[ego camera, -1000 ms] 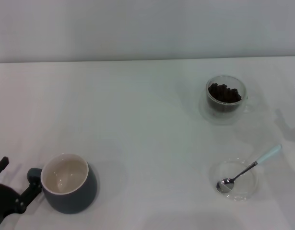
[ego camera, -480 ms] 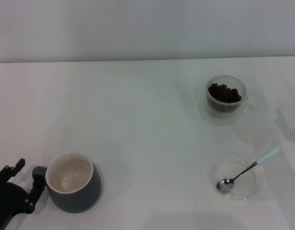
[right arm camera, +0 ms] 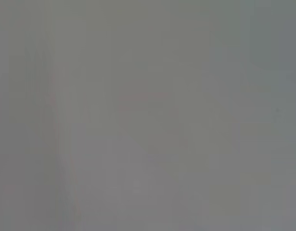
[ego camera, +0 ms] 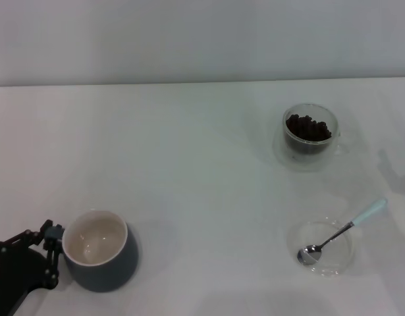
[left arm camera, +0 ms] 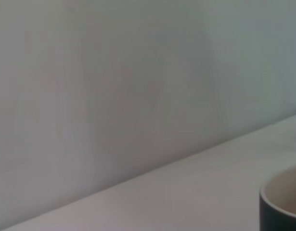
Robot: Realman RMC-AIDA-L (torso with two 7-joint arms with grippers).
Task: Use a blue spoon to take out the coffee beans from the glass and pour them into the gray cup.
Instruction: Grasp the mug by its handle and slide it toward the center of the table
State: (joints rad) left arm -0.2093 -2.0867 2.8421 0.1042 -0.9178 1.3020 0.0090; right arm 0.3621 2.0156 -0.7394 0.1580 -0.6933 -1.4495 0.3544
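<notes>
Left gripper (ego camera: 52, 253) sits at the near left, its fingers closed around the handle of the gray cup (ego camera: 98, 251), which stands upright. Far to the right, the glass (ego camera: 310, 136) holds the coffee beans (ego camera: 308, 128). Nearer on the right, the blue spoon (ego camera: 342, 231) lies with its bowl in a shallow glass dish (ego camera: 321, 247). Right gripper shows only as a dark sliver at the right edge; whether it is spread, I cannot tell.

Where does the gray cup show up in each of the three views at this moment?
Head view: gray cup at lower left on the table, the left gripper at its handle side.
Left wrist view: only a slice of its rim and cream inside at the lower right corner.
Right wrist view: not in it; just a blank gray surface.
Shared landmark: the white table's far edge against the wall.
</notes>
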